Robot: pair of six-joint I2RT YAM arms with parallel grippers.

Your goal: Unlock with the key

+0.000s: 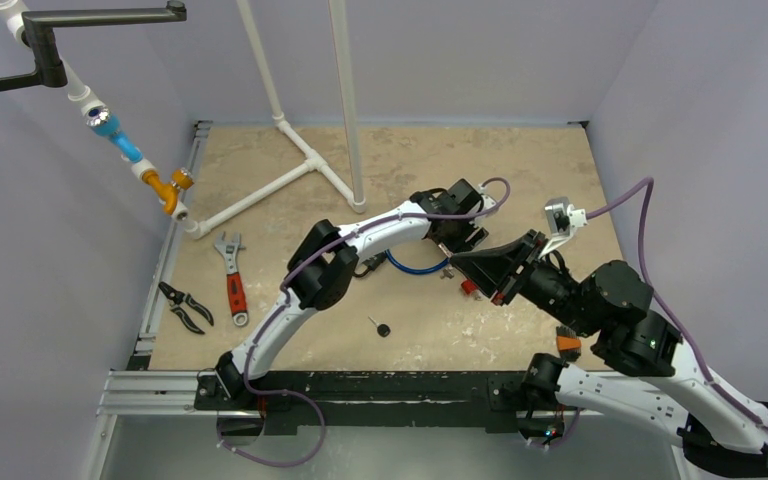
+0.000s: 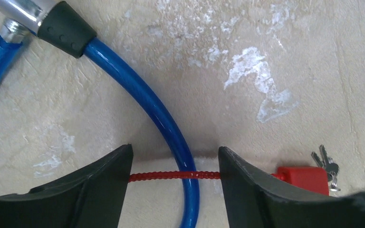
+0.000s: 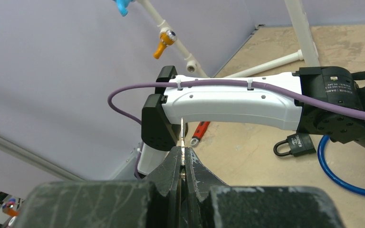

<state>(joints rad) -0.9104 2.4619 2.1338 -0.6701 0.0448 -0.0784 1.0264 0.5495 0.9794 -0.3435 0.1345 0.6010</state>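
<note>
Left arm (image 3: 228,102) reaches out over the surface (image 2: 266,57). Blue cable (image 2: 138,80) runs through my left pincer (image 2: 173,164): partway open, gaps either side, gripping nothing. Right pincer (image 3: 182,159) is clamped on a thin blade, edge-on; I read it as the key (image 3: 182,135). Black padlock (image 3: 295,145) lies beside the cable. Red padlock (image 2: 304,178) is half hidden behind a finger.
</note>
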